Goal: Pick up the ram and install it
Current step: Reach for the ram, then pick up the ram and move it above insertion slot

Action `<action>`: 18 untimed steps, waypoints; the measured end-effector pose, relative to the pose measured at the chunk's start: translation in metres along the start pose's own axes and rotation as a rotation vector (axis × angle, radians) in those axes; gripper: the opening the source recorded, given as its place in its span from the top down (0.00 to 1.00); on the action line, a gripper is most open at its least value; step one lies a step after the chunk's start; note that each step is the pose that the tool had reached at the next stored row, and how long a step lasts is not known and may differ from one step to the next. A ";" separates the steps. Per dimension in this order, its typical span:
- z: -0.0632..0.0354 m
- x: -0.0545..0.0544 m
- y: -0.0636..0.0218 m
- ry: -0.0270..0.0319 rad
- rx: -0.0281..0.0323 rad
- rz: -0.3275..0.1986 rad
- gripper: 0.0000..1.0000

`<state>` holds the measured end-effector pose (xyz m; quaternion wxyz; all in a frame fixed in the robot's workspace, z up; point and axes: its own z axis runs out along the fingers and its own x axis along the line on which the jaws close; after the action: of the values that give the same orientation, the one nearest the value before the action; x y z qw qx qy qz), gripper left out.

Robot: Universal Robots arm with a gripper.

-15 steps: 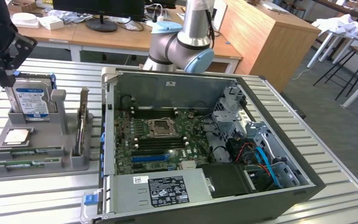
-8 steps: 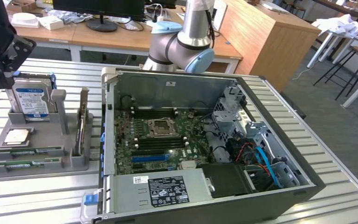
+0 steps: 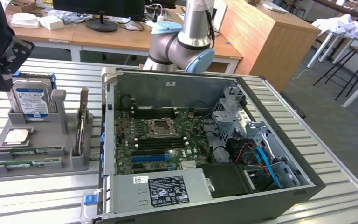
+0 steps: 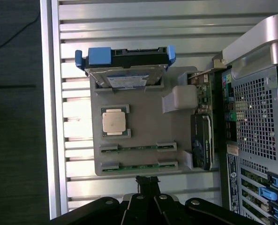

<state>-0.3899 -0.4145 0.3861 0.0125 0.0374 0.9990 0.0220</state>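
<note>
Two alike green ram sticks lie side by side in the slots of a grey tray, one just behind the other. I cannot tell them apart. My gripper hangs high above the tray's near end, well clear of both sticks. In the wrist view its black fingertips are pressed together with nothing between them, just off the tray's edge beside the outer stick.
The tray also holds a hard drive in a blue carrier, a CPU and an upright graphics card. On the exterior view's right lies the open PC case with its motherboard slots. The arm's base stands behind it.
</note>
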 end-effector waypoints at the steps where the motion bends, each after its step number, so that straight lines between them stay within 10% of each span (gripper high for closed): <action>1: 0.0000 0.000 0.0000 0.0000 0.0000 0.000 0.90; 18: -0.0001 0.000 -0.0001 0.0014 -0.0005 -0.030 0.90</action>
<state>-0.3899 -0.4146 0.3862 0.0121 0.0225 0.9994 0.0222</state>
